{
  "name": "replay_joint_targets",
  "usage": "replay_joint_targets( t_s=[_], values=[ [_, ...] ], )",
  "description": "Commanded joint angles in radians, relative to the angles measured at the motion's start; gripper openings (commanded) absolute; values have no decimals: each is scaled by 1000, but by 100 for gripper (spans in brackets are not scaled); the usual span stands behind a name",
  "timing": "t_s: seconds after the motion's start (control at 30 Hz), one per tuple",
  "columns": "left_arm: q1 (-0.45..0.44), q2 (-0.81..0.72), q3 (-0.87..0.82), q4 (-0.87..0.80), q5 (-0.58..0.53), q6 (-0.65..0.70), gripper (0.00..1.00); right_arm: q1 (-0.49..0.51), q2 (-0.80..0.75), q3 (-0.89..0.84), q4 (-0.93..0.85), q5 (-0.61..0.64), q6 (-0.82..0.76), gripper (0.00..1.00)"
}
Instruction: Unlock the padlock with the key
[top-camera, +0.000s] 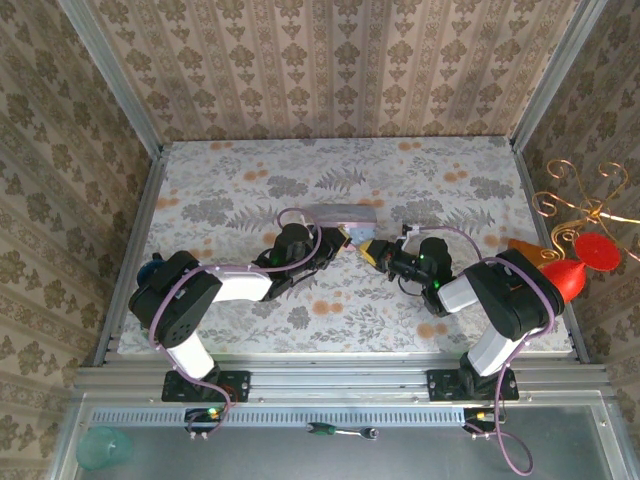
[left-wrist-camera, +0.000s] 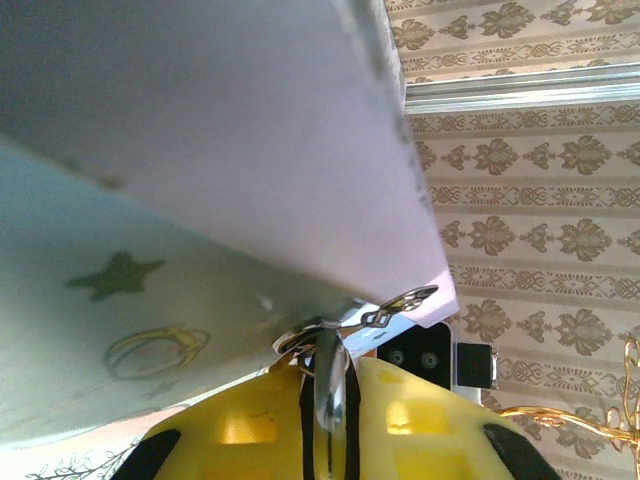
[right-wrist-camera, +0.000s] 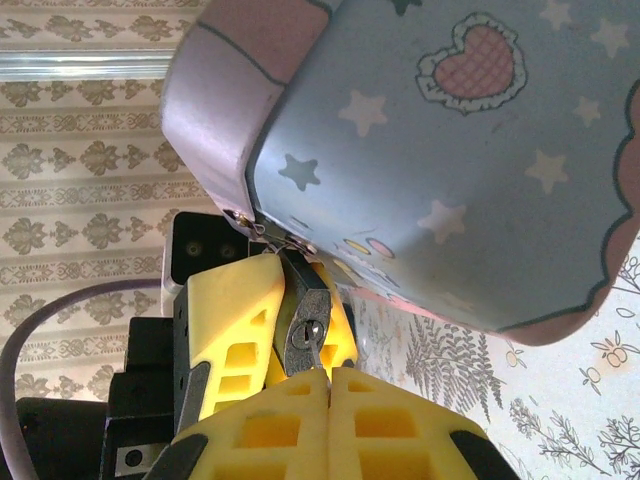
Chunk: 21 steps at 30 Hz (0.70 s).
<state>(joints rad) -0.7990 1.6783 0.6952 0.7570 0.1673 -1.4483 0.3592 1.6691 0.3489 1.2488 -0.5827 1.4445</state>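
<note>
**Padlock clamped at the tin's corner**

Your left gripper (left-wrist-camera: 328, 395) clenches the small dark blocky padlock (right-wrist-camera: 304, 320) just beneath a corner of the pastel star-printed metal tin (right-wrist-camera: 430, 170). Your right gripper (right-wrist-camera: 328, 388) is pinched closed at the keyhole, apparently on the slim metal key (right-wrist-camera: 316, 352), which is mostly hidden. The tin looms close over both grippers.
</note>
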Motion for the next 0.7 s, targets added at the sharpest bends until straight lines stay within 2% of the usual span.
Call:
replay_joint_targets(
  t_s=[0.0, 0.67],
  values=[
    [-22, 11, 42, 64, 55, -7, 0, 24, -5, 41, 24, 9, 7, 0],
    [-22, 2, 30, 68, 54, -7, 0, -11, -9, 26, -17, 25, -33, 0]
  ],
)
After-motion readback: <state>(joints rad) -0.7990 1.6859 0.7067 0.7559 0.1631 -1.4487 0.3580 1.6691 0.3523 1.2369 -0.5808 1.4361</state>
